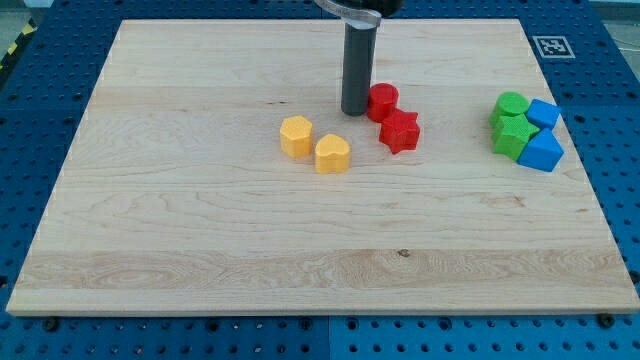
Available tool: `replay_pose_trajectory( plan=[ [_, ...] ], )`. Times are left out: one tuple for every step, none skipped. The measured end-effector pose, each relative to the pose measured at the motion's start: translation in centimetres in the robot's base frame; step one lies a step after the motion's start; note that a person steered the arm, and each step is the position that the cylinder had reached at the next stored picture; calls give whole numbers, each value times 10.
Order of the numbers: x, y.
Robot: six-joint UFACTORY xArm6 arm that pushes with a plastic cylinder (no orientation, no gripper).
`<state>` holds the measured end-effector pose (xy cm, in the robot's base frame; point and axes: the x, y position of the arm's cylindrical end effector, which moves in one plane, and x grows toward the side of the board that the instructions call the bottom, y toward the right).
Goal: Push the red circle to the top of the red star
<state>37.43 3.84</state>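
Wooden board (180, 220): my tip (356, 112) against red circle (382, 101).

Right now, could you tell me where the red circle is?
The red circle sits above the view's centre, touching the red star's upper left, with my tip against its left side.

A pale wooden board (200, 240) with fine grain running left to right fills most of the view, lit evenly with no hard shadows. It lies on a blue metal bench top (30, 120) drilled with a regular grid of small holes, visible along all four edges. A black-and-white square marker (552, 46) sits at the board's top right corner. A strip of yellow-and-black hazard tape (14, 40) crosses the view's top left.
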Motion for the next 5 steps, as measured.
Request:
replay_pose_trajectory(
  plan=[
    [0, 1],
    [0, 14],
    [0, 29],
    [-10, 25],
    [-43, 4]
  ],
)
